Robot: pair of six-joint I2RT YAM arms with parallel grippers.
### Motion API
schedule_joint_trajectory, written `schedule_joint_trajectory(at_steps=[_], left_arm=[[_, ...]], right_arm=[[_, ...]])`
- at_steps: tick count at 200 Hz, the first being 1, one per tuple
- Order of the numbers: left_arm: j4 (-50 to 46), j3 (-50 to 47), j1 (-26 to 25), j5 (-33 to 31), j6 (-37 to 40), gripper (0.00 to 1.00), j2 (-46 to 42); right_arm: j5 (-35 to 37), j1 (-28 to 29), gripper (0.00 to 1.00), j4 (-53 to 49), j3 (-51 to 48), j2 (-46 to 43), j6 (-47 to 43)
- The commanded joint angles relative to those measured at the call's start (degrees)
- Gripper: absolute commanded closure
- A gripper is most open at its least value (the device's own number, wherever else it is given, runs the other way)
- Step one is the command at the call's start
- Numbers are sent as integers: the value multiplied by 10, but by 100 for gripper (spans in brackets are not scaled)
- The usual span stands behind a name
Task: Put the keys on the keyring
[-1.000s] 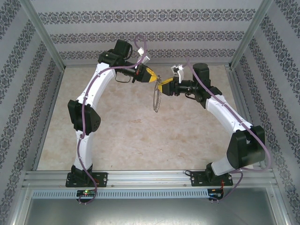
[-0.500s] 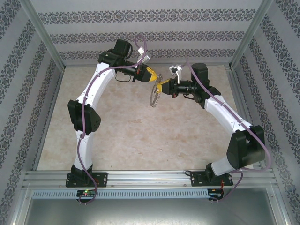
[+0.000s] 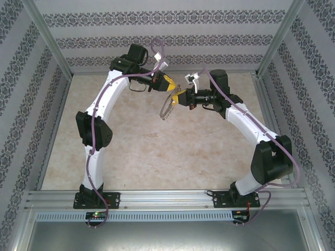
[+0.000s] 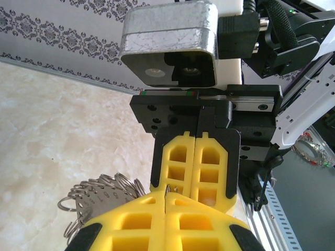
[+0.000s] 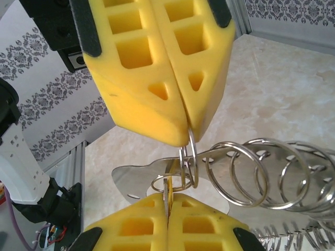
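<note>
At the far side, left gripper (image 5: 186,137) pinches 1 keyring (image 4: 99,194) loop steady so right gripper (image 5: 167,203), clamped on what looks like the key (image 5: 167,187), can thread it.

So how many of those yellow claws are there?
2. The left claw and the right claw, tip to tip above the table, the left shut on the keyring, the right on a key.

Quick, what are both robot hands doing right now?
Left gripper: closed, pinching the keyring.
Right gripper: closed, pinching a key.
</note>
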Motion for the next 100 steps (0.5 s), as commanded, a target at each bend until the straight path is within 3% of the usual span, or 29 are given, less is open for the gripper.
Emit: schedule_joint_trajectory(at_steps=[1, 17, 31, 37, 100], left_arm=[[22, 1, 1, 15, -4, 100, -25], [24, 1, 1, 15, -5, 100, -24], [23, 1, 1, 14, -4, 100, -24], [22, 1, 1, 14, -4, 100, -24], [22, 1, 1, 16, -4, 100, -24]], right_arm=[[-31, 12, 96, -17, 16, 9, -16], [-35, 12, 89, -23, 21, 12, -18], [-33, 8, 69, -25, 18, 6, -18], [-32, 5, 65, -25, 14, 1, -18], [-41, -54, 63, -4, -26, -73, 6]])
